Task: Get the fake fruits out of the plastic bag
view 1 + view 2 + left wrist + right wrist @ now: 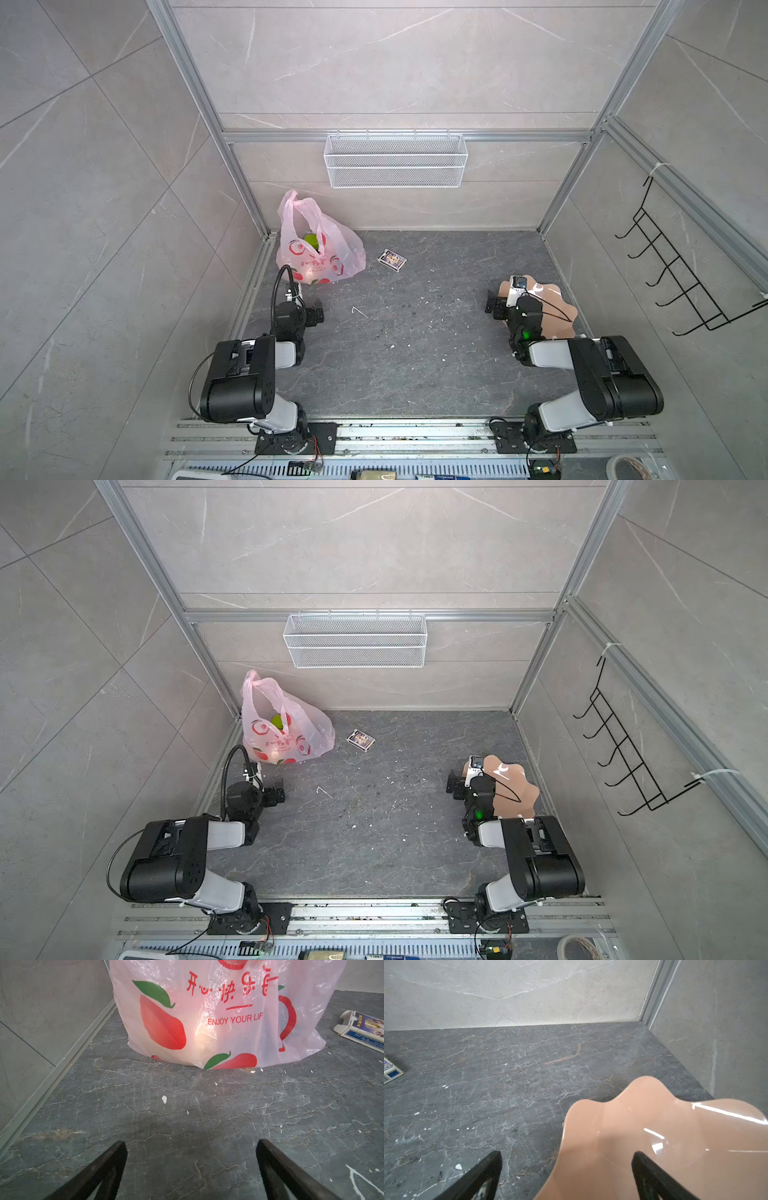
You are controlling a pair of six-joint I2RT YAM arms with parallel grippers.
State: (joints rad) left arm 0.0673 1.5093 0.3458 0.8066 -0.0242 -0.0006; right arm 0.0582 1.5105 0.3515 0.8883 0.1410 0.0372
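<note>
Fake fruits (309, 241), only a green one showing, apparently all sit inside the plastic bag (301, 266) at the bench's (415, 353) upper left in both top views, none out yet, while left gripper (191, 1145) and right gripper (568, 1153) stand apart, empty.

The bag (307, 266) hides nearly all its contents; only a green fruit (311, 240) shows through the mouth. The right arm (528, 320) covers part of the plate (555, 297), and the left wrist view's edge crops the box (361, 1026).
</note>
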